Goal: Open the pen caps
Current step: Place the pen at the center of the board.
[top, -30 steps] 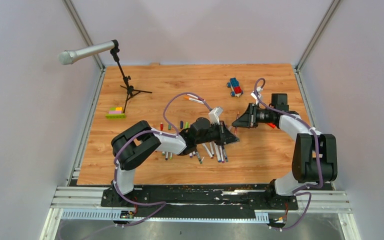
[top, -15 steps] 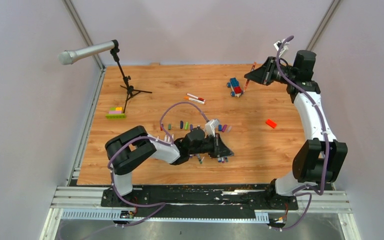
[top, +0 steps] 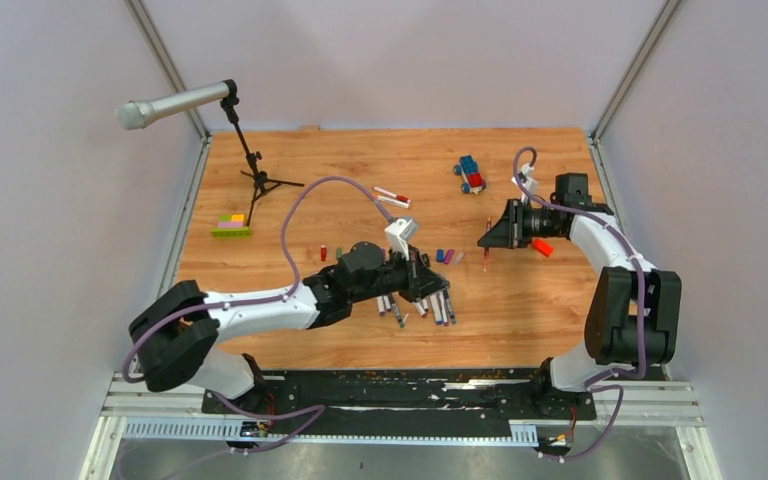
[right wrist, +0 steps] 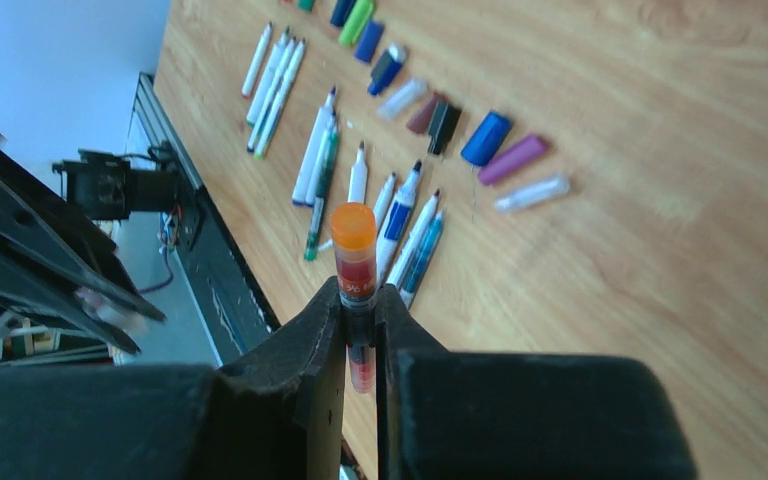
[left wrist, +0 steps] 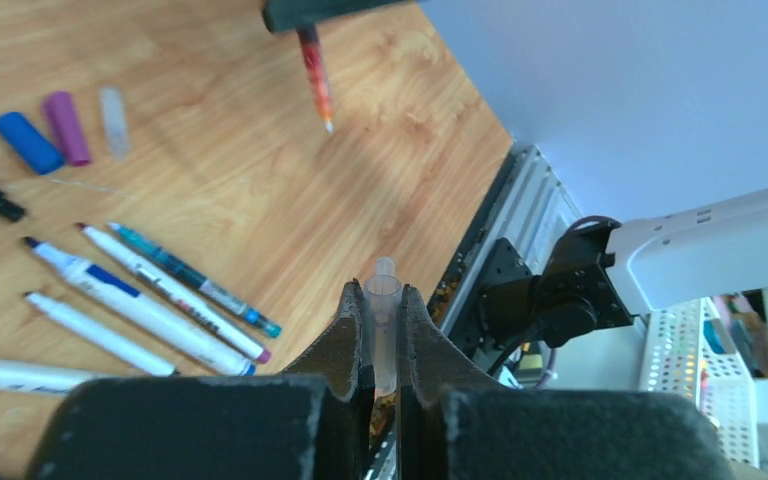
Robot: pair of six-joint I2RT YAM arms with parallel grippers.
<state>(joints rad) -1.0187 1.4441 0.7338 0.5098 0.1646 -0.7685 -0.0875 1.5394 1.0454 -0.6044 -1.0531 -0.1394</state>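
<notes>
Grip check, judging these plastic pieces light, stiff and slick: clenching the left gripper (left wrist: 383,295) on a pale cap (left wrist: 384,275) above the pens (top: 438,308) lying on the table (top: 310,170), pinching an orange-ended pen (right wrist: 354,250) by its barrel in the right gripper (right wrist: 357,300), aloft near the loose pen caps (top: 447,256).

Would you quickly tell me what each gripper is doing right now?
Left gripper: closed on a clear cap.
Right gripper: closed on an orange-ended pen.
</notes>
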